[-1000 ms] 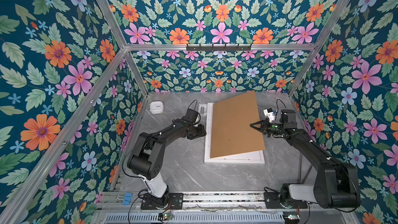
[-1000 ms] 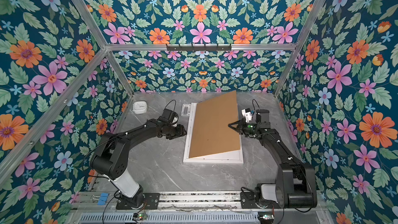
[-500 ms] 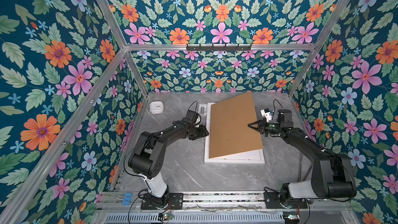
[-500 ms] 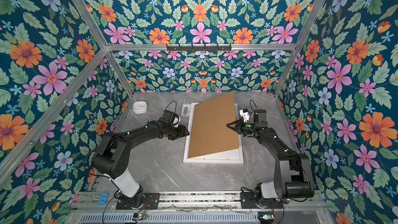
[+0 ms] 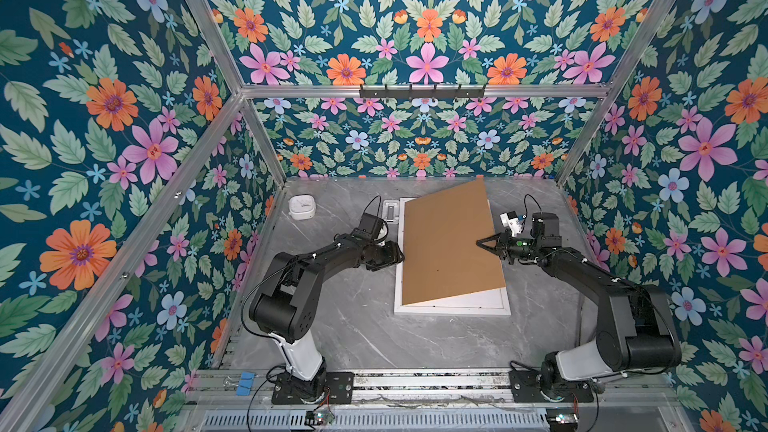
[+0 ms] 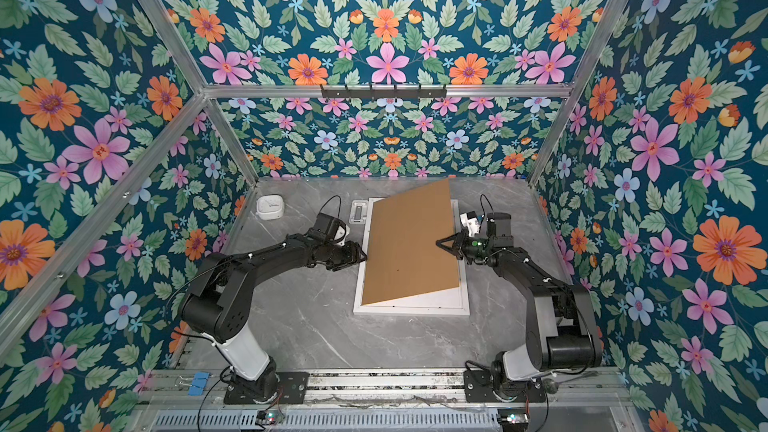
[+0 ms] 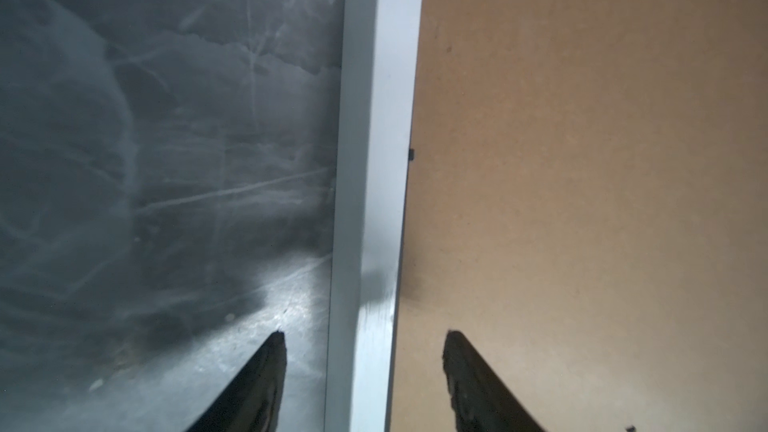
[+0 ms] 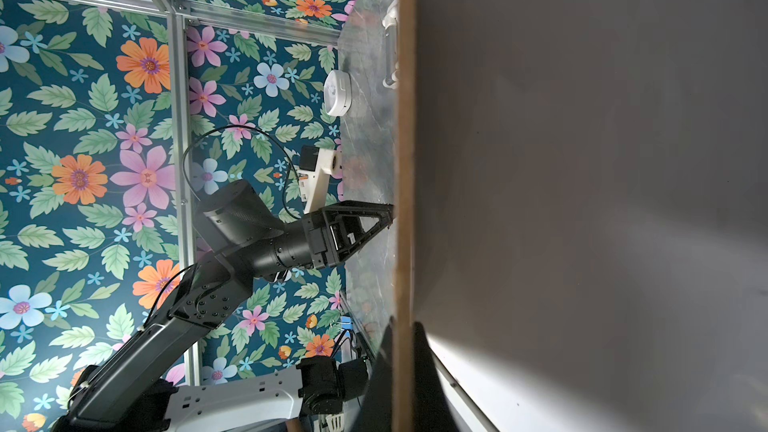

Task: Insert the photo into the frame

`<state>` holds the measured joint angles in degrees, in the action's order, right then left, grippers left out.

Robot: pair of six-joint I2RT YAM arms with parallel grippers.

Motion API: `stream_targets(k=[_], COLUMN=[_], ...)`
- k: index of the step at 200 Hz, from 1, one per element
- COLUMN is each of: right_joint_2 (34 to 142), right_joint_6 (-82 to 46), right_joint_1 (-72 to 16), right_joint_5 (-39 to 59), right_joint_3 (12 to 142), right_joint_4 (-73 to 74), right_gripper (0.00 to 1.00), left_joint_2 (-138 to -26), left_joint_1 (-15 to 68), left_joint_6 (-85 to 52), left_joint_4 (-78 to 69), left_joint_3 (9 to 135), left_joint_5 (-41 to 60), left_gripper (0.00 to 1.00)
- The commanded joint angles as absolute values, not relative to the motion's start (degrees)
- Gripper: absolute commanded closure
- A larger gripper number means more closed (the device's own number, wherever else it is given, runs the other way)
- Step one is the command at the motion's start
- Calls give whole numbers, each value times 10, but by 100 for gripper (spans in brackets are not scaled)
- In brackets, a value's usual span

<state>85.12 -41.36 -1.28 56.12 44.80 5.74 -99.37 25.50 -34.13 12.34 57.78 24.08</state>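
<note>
Right wrist view showed the backing board (image 8: 405, 160) edge-on as a thin brown strip, with the right pincer (image 8: 403, 338) pressed together on that edge, one dark finger (image 8: 384, 371) on each face. On one side of the strip there was only a pale grey-white surface (image 8: 582, 160). I could not tell what it was, nor whether the photo lay there. On the other side this view showed the left pincer (image 8: 388, 214) with its tips at the board, and a small white round device (image 8: 338, 93) on the counter (image 8: 370, 139).

Both top views gave the whole layout, which the wrist views did not. The frame (image 5: 453, 310) (image 6: 411, 310) lay flat in the middle of the grey marble counter (image 5: 353, 326). The board (image 5: 449, 243) (image 6: 409, 243) stood tilted over it, with its left edge down along the frame's left side and its right edge lifted. The right pincer (image 5: 478, 242) (image 6: 438, 243) held this lifted edge about halfway along. The left pincer (image 5: 400, 254) (image 6: 364, 257) was low at the frame's left side.

Left wrist view alone made the left pincer (image 7: 363, 342) clear. Its fingers (image 7: 270, 367) were spread, one over the counter (image 7: 166, 118) and one over the board (image 7: 582, 160), with the white frame rim (image 7: 370, 160) between them. It pinched nothing.

The photo was not recognisable in any view.
</note>
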Motion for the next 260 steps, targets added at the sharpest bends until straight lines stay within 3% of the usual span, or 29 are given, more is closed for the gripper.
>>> stream_targets(k=[1,42,92,150,260], right_joint_2=[854,852,852,847,907], right_joint_6=[-406,-388,-370,-341,-258], right_joint_1=[-13,-14,-13,-13,-13], right_joint_5=[582,568,555,532,490], right_joint_3=[447,444,449,457,552], right_joint_4=[95,65,21,-41,-224], right_gripper=[100,100,91,69,40], left_joint_2=[-998,-1004,-998,-994,-997], left_joint_1=[255,256,256,258,259], left_joint_6=[-343,-349,-349,-353,-353], left_joint_4=[112,103,102,96,93], left_joint_3=[577,571,567,560,558], left_joint_5=[248,256,255,257,260], left_gripper=[36,36,37,37,37])
